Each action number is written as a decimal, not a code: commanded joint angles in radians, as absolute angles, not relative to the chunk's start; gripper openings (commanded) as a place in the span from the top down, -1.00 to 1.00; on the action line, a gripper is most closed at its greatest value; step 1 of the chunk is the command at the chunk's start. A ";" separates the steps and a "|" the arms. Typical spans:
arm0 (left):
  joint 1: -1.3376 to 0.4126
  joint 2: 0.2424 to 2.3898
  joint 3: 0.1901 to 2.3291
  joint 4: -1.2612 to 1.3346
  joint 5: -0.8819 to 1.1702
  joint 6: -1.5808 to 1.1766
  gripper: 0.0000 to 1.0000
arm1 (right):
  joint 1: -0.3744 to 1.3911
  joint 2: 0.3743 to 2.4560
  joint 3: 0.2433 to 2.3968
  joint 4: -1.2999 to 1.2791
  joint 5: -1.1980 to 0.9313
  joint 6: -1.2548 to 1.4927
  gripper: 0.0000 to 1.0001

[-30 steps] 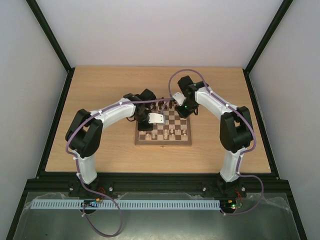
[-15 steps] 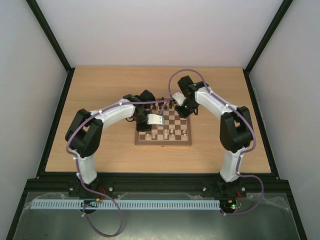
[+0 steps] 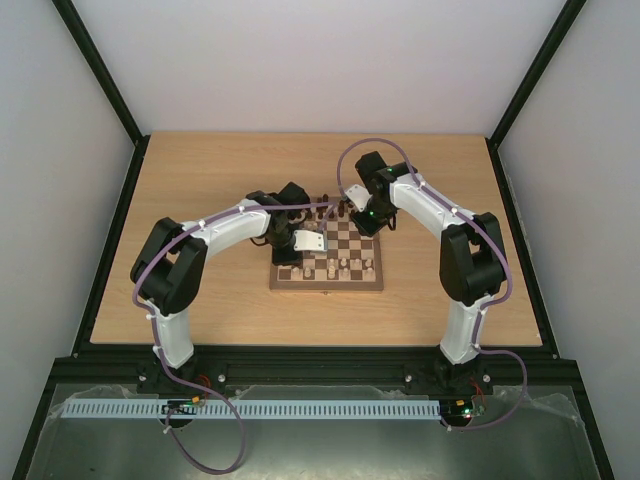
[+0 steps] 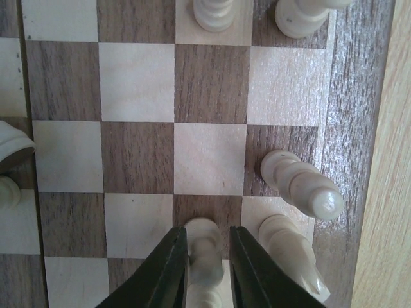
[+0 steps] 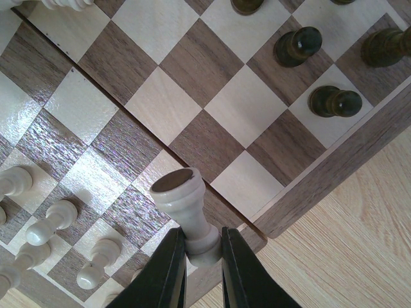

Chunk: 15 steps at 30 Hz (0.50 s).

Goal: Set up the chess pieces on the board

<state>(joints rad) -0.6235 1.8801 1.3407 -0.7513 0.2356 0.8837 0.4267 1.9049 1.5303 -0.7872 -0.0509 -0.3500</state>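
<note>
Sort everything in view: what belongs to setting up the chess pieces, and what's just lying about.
Job: board; dark pieces; cream pieces; held cream piece in right gripper; cream piece flanked by left gripper.
Just there: tabletop; purple cables; white slotted strip.

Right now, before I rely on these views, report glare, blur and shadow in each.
Top external: even, soft light, chess pieces too small to resolve. Left wrist: sheen streaks the board border, near cream piece blurred against the lens. Right wrist: glare washes the left dark squares; gripped cream piece sharp.
</note>
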 commanded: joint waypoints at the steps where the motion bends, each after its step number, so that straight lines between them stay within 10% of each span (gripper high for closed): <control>1: -0.629 1.892 1.338 -0.761 0.257 0.874 0.50 | 0.430 1.885 1.527 -0.819 -0.049 -0.342 0.81; 15: -0.521 1.849 1.426 -0.825 0.433 0.848 0.16 | 0.430 1.883 1.551 -0.852 -0.002 -0.421 0.81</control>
<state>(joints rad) -0.5884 1.8812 1.3571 -0.7616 0.3012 0.8463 0.4267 1.9049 1.5303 -0.7887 -0.0387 -0.3641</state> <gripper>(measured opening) 0.388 0.121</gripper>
